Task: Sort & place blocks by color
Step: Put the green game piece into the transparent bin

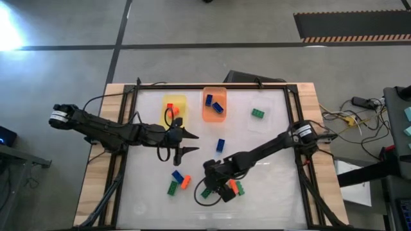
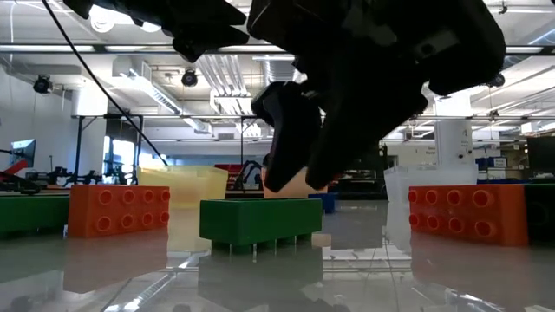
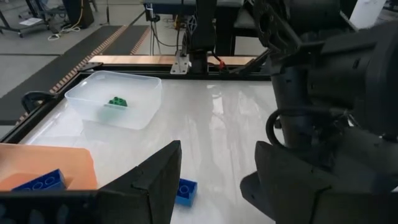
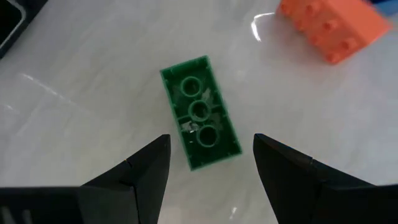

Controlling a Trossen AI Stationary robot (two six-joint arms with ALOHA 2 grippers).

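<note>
My right gripper (image 4: 211,142) hangs open over a green block (image 4: 200,113) that lies upside down on the white table, hollow underside up. Its fingers stand on either side of the block's near end without touching it. In the high view this gripper (image 1: 210,186) is near the table's front, with the green block (image 1: 205,192) under it and an orange block (image 1: 230,188) beside it. My left gripper (image 1: 190,143) waits open above the table's middle, and a loose blue block (image 3: 185,190) lies below it.
At the back stand a yellow tray (image 1: 173,110) with an orange block, an orange tray (image 1: 214,112) with blue blocks, and a clear tray (image 1: 260,120) with a green block (image 3: 118,101). Blue, orange and green blocks (image 1: 178,181) lie front left. Another blue block (image 1: 220,145) lies mid-table.
</note>
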